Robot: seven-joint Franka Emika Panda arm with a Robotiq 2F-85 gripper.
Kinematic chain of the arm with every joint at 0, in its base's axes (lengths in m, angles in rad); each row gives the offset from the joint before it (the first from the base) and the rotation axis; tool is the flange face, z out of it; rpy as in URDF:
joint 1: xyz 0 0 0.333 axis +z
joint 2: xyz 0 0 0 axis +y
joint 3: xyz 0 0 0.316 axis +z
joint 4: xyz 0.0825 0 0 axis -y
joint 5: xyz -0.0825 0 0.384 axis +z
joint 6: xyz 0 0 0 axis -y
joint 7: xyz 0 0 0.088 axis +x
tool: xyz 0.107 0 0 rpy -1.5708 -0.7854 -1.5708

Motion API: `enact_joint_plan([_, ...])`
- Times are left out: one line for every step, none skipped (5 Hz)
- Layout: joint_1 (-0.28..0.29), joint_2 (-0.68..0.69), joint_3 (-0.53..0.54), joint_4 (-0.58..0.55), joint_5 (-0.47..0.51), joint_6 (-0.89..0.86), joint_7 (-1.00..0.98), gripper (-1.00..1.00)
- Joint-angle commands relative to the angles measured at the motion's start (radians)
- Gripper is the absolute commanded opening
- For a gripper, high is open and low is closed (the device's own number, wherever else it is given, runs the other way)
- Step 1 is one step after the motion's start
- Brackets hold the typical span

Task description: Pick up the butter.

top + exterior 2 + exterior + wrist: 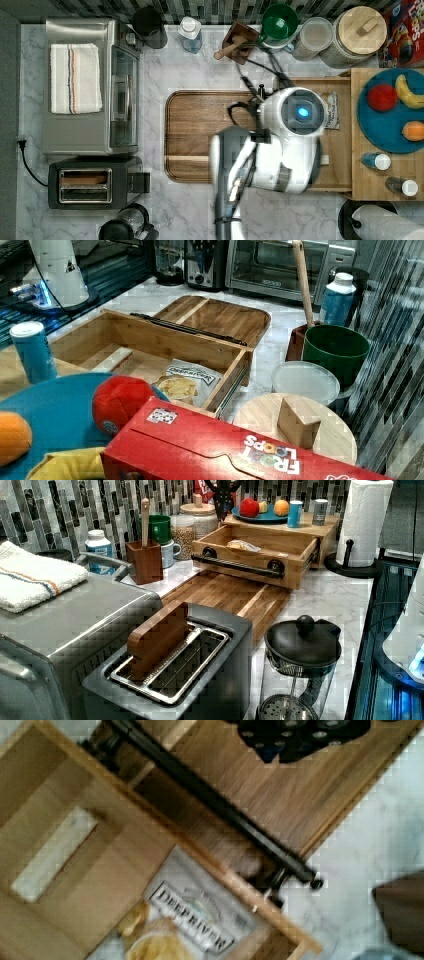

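Observation:
The butter [113, 360] is a pale cream stick lying flat on the floor of the open wooden drawer [150, 335], near the right view's left. It also lies in the wrist view as butter [52, 855], beside a chip bag [190, 920]. A small end of the butter [325, 160] peeks out from under my white arm [280, 145] in the top view. My gripper [300, 740] appears as a dark mass at the edge of the wrist view, above the cutting board and apart from the butter. The arm hangs over the drawer [345, 150].
The drawer's black handle bar [215, 805] faces a wooden cutting board [200, 135]. A toaster oven [90, 85], a toaster [85, 185] and a French press [302, 655] stand on the marble counter. A blue plate [375, 125] with fruit, jars and a cereal box [225, 450] crowd the drawer's unit.

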Motion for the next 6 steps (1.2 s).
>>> enact_joint_plan([-0.096, -0.041, -0.043, -0.007, -0.044, -0.011, 0.144, -1.00])
enact_joint_plan([-0.141, -0.054, -0.047, -0.056, -0.040, 0.071, 0.142, -1.00])
enact_joint_plan([-0.161, -0.042, -0.059, -0.067, -0.053, 0.099, 0.161, 1.00])
enact_joint_plan([-0.181, -0.021, -0.062, -0.048, -0.069, 0.053, 0.205, 1.00])
enact_joint_plan([-0.203, -0.020, -0.077, -0.093, -0.092, 0.116, 0.211, 1.00])
enact_joint_plan([-0.216, -0.012, -0.107, -0.125, -0.090, 0.151, 0.208, 1.00])
